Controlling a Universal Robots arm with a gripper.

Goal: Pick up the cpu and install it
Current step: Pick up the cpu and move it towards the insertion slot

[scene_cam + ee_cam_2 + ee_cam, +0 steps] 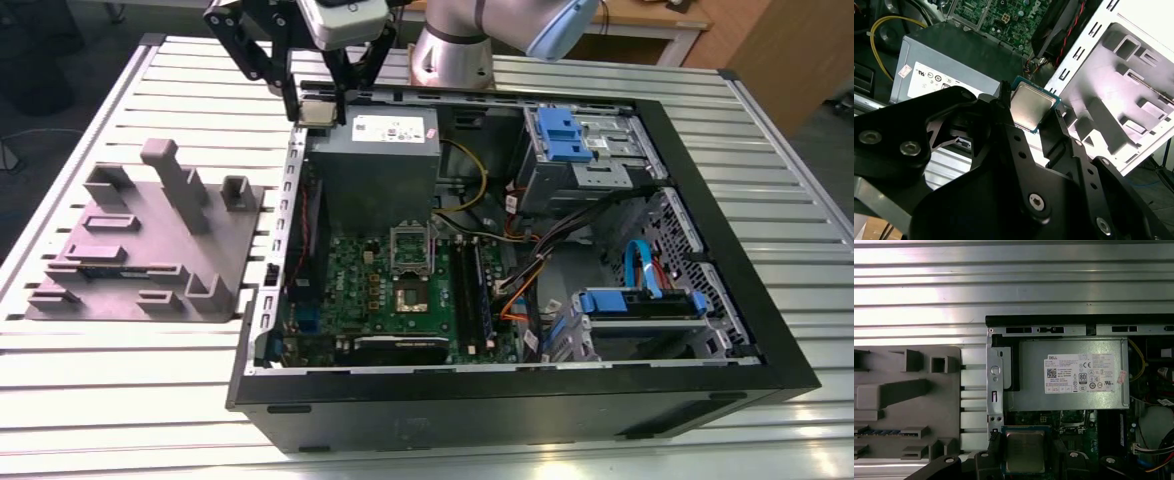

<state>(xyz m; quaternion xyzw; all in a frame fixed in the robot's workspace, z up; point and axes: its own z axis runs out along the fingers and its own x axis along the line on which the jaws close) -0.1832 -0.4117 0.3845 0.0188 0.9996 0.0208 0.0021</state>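
Space above the open black computer case (pixel 534 410) is free but for the gripper over one corner. Near the black gripper (pixel 319 106) clamped on the small silvery square cpu (pixel 1031 107) stands the tall grey metal power-supply box (pixel 378 170); the dark square socket (pixel 408 293) on the green motherboard (pixel 354 290) lies uncovered, flanked by black memory slots (pixel 467 280) and orange cables (pixel 514 305)

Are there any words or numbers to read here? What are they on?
The white label on the grey metal box: a logo, a square code and rows of fine print, too small to read.
The small pink sticker by that label's edge: too small to read.
The cpu held in the hand: no print can be made out on its top.
The green board: DELL, and tiny markings, unreadable.
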